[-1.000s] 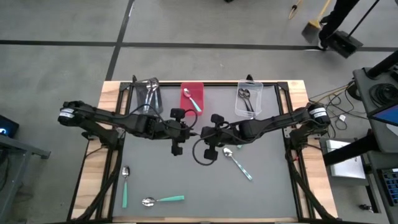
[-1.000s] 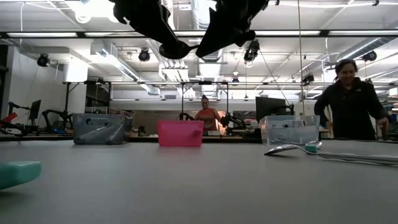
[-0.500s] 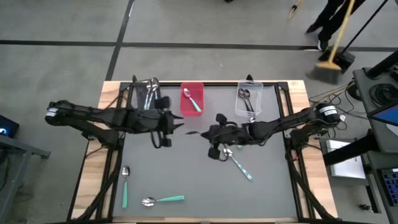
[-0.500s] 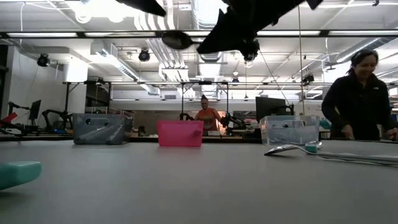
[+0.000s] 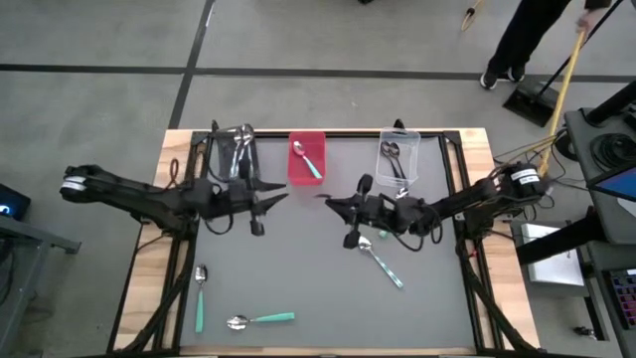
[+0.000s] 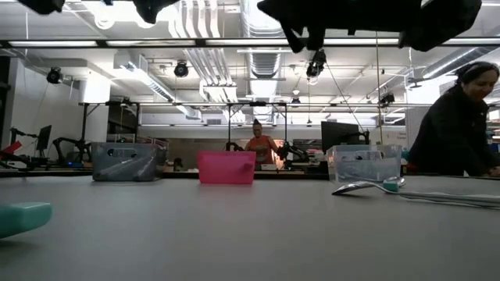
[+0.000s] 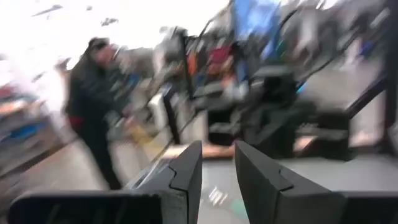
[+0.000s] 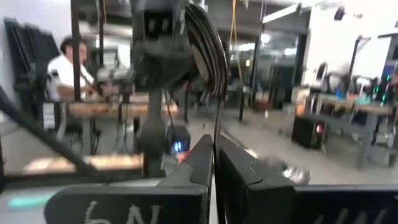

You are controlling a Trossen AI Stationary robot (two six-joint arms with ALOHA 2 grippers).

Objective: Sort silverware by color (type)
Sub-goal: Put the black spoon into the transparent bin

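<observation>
Grey bin (image 5: 237, 151): far edge, silver spoons (image 5: 239, 147).
Red bin (image 5: 306, 159): teal-handled spoon (image 5: 307, 159).
Clear bin (image 5: 396, 161): spoons (image 5: 394, 159).
Loose spoons (image 5: 380, 260): bench (image 5: 298, 259) middle and near-left corner.
Left hand (image 5: 281, 197): raised, fingers slightly parted, empty.
Right hand (image 5: 325, 202): raised, clenched, holding a black spoon.

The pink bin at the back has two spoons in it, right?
Not quite. The high view shows the pink bin at the back of the table holding just one spoon, with a teal handle, not two.
</observation>
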